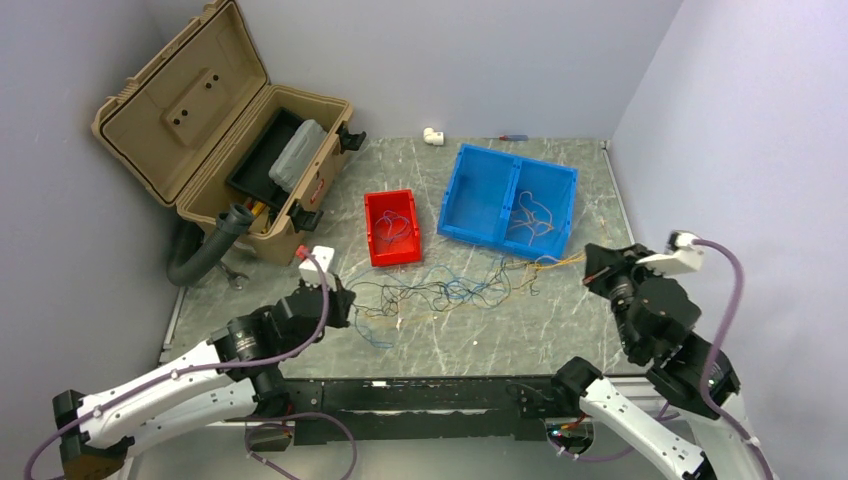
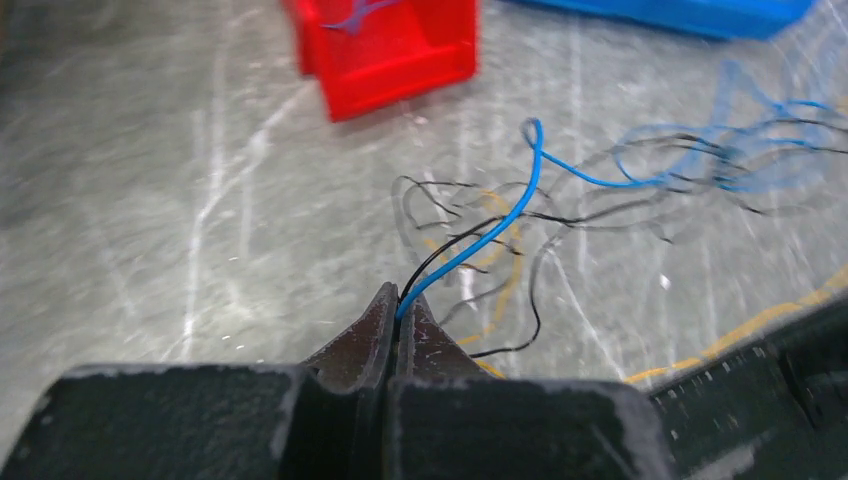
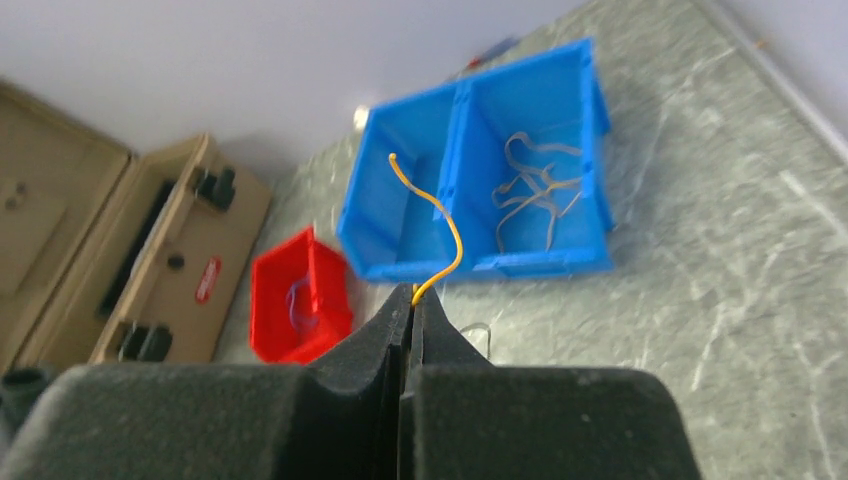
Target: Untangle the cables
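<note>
The cables (image 1: 450, 290) lie as a loose tangle of thin blue, black and yellow-orange wires on the marbled table, between the two arms. My left gripper (image 1: 345, 300) is at the tangle's left end. In the left wrist view this gripper (image 2: 400, 300) is shut on a blue cable (image 2: 500, 225), and a black cable (image 2: 440, 255) runs into the jaws beside it. My right gripper (image 1: 592, 265) is at the tangle's right end. In the right wrist view it (image 3: 412, 295) is shut on a yellow cable (image 3: 445, 235) whose free end curls upward.
A red bin (image 1: 378, 205) holding a bluish wire and a blue two-part bin (image 1: 480, 165) with pale tan wires in its right half stand behind the tangle. An open tan toolbox (image 1: 220, 130) fills the back left. A grey hose (image 1: 205, 255) lies beside it.
</note>
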### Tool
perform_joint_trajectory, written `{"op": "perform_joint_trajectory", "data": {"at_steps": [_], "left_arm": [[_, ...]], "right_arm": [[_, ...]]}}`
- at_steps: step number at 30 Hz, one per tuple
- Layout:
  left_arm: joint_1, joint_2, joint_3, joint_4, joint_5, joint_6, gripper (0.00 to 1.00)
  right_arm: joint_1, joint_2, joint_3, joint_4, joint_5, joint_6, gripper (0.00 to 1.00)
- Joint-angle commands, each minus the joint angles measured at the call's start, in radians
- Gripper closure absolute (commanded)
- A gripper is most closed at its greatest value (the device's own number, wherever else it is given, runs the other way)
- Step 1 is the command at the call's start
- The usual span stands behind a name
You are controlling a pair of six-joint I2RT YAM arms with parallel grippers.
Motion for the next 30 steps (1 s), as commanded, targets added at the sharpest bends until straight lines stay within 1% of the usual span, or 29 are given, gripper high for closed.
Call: {"op": "perform_joint_trajectory", "data": {"at_steps": [1,3,6,7,8,9,11,12,13,15,18,20,25,27,30], "left_arm": [[0.000,0.077,0.073,0.195,0.259,0.185,1.00],[0.000,0.107,0.081,0.254,0.356,0.235,1.00],[0.000,0.143,0.092,0.350,0.526,0.308,1.00],[0.000,0.154,0.100,0.371,0.569,0.323,1.00],[0.000,0.165,0.107,0.385,0.603,0.336,1.00],[0.000,0.177,0.117,0.396,0.636,0.351,1.00],[0.000,0.201,0.138,0.397,0.673,0.374,1.00],[0.000,0.212,0.149,0.396,0.689,0.385,1.00],[0.000,0.222,0.158,0.395,0.708,0.394,1.00],[0.000,0.233,0.172,0.406,0.757,0.409,1.00],[0.000,0.248,0.184,0.432,0.854,0.430,1.00],[0.000,0.264,0.199,0.425,0.892,0.442,1.00],[0.000,0.321,0.247,0.381,0.929,0.448,1.00],[0.000,0.341,0.261,0.377,0.944,0.448,1.00],[0.000,0.365,0.274,0.379,0.959,0.453,1.00]], "right_arm": [[0.000,0.045,-0.076,0.080,-0.284,-0.046,0.98],[-0.001,0.094,-0.104,0.070,-0.381,-0.043,0.97],[0.000,0.136,-0.155,0.058,-0.473,-0.035,0.97],[0.000,0.140,-0.173,0.062,-0.500,-0.035,0.95],[0.000,0.139,-0.193,0.074,-0.529,-0.044,0.92],[-0.001,0.136,-0.210,0.089,-0.568,-0.061,0.81],[-0.001,0.130,-0.238,0.137,-0.681,-0.113,0.36],[-0.001,0.126,-0.247,0.165,-0.739,-0.140,0.23],[-0.001,0.124,-0.254,0.193,-0.799,-0.167,0.17],[0.000,0.116,-0.270,0.262,-0.946,-0.231,0.14],[0.000,0.105,-0.305,0.378,-1.146,-0.299,0.14],[0.000,0.107,-0.322,0.454,-1.251,-0.324,0.14],[0.000,0.166,-0.340,0.579,-1.439,-0.349,0.15],[0.001,0.207,-0.338,0.611,-1.491,-0.362,0.16],[0.003,0.243,-0.329,0.638,-1.497,-0.384,0.17]]}}
